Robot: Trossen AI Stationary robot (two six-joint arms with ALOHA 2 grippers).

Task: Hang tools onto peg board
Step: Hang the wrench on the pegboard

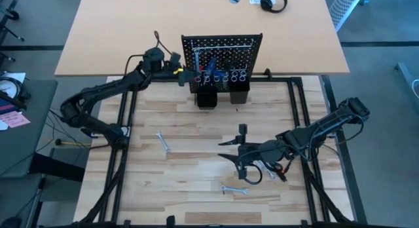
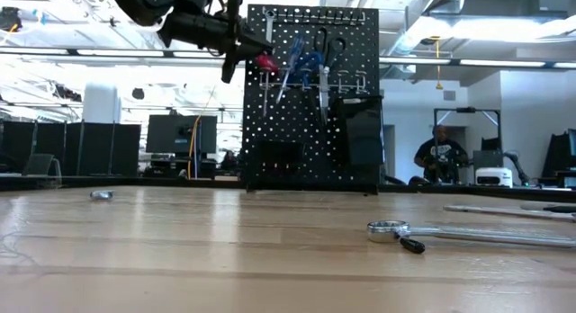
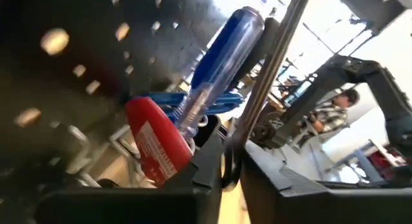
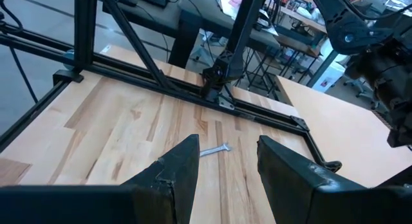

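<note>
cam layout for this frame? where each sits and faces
High: overhead, straight down; both arms, peg board.
Low: table height, level toward peg board; left pincer at its upper left.
Left wrist: against board; red-handled tool, own fingers.
Right wrist: over table; wrench, open pincer.
Shared: high and low both show peg board.

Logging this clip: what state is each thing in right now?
Black perforated metal peg board: upright, several tools hung.
Red-handled tool: at the board, by left gripper.
Silver wrench: flat on table.
Small silver wrench: flat on table.
Right gripper: jaws open, empty.
</note>
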